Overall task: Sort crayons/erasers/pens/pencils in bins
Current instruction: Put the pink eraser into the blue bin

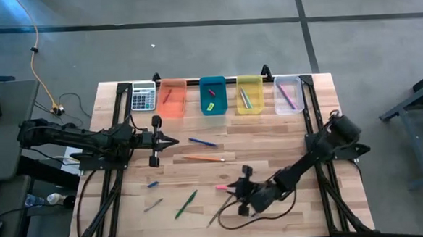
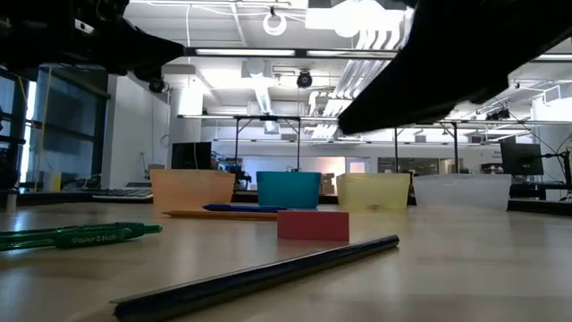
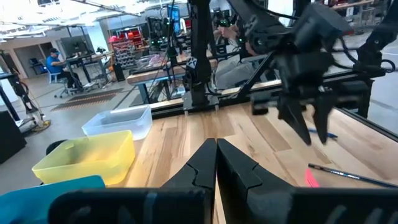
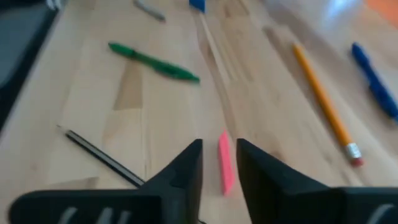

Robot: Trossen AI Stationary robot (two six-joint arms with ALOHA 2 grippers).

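A small flat bright-pink eraser (image 4: 224, 169) lies on the bare wooden worktop (image 1: 285, 140) near its front edge, just ahead of the right gripper (image 4: 219, 163), whose jaws stand parted with the eraser below and beyond their tips, not gripping it. A dark pencil (image 4: 102, 158) lies just beside it and a green pen (image 4: 153, 61) farther off with open wood between, while the four bins (image 1: 212, 97) line the far edge. The left gripper (image 1: 171, 142) hangs over mid-worktop with jaws closed and empty.
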